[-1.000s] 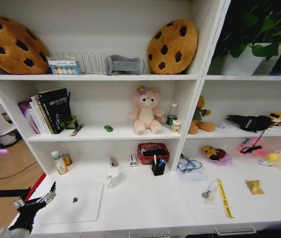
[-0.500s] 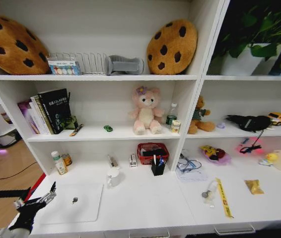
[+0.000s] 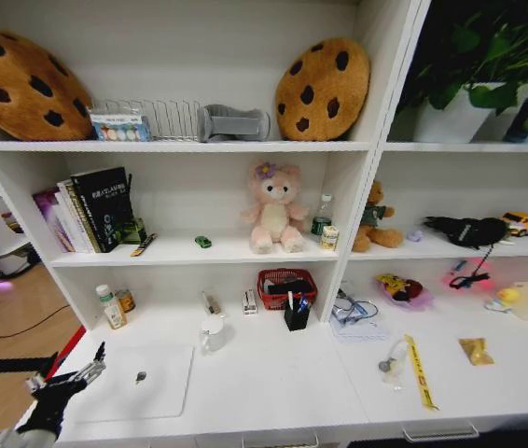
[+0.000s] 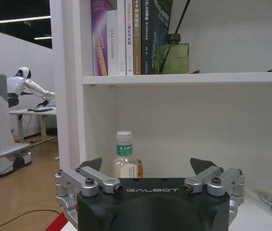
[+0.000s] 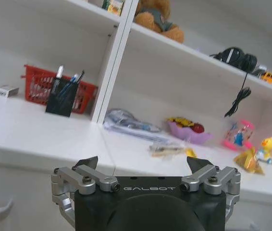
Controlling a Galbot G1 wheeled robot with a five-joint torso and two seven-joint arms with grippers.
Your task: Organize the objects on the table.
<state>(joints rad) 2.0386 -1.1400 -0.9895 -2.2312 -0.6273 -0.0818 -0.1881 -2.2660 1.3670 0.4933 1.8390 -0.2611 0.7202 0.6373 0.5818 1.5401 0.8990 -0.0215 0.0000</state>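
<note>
"GALBOT" marks both gripper housings; a white book spine (image 4: 112, 43) reads "DAS Controller"

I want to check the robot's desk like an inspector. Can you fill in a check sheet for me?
Surface: white table, flat.
Job's things: silver laptop shut at left; yellow strip and yellow packet at right; pens in black cup.
Clutter: red basket, white mug.
Grippers: left tool open, off the table's left edge; right tool open, facing the table.
Cables: black cord hanging from shelf.
Surroundings: cookie cushions, pink plush.
</note>
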